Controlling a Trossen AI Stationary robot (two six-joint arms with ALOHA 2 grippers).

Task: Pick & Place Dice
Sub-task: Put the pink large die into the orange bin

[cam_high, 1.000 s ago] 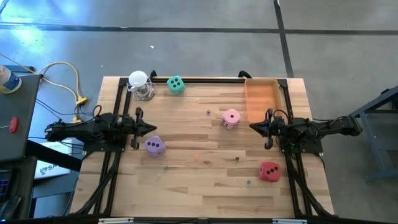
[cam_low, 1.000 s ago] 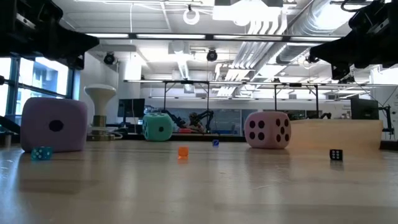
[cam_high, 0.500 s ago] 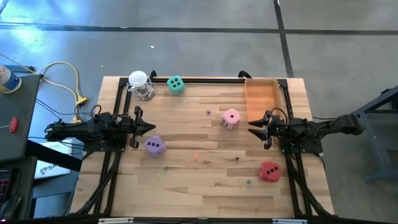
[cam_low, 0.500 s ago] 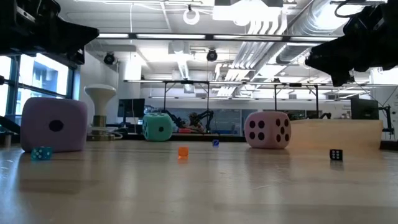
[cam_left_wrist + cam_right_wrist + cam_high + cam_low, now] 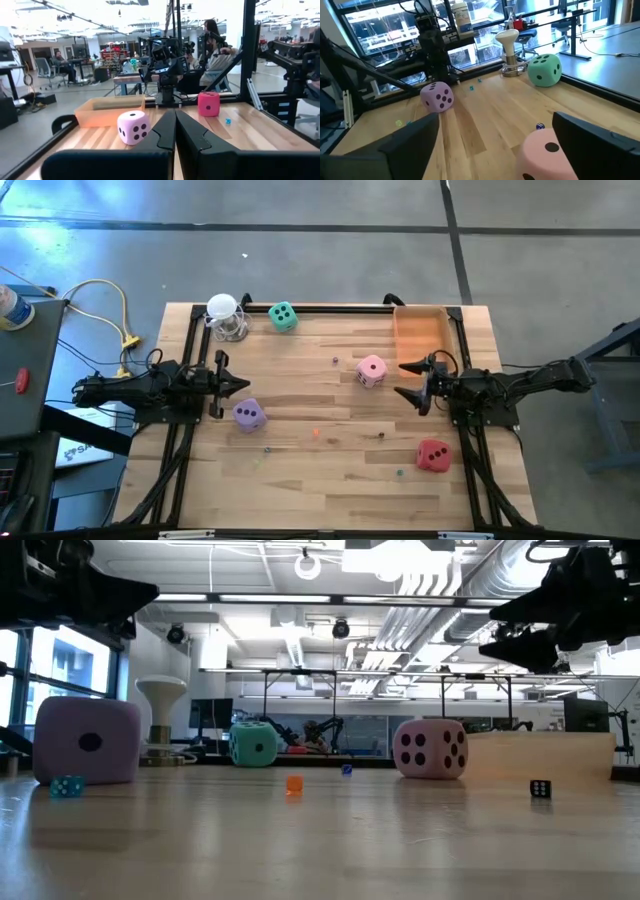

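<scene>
While orange tray (image 5: 420,340) sits empty, all four dice lie loose on surface (image 5: 300,470); right gripper (image 5: 408,380) open beside pink die (image 5: 371,370), left gripper (image 5: 243,385) closed, empty.

Four soft pip-marked dice resting apart on a wooden table (image 5: 300,480), mint green die (image 5: 283,316) near the far edge, pink die (image 5: 371,371) just beside an orange tray (image 5: 420,335), purple die (image 5: 248,415) toward the left, red die (image 5: 433,455) near the right front
</scene>
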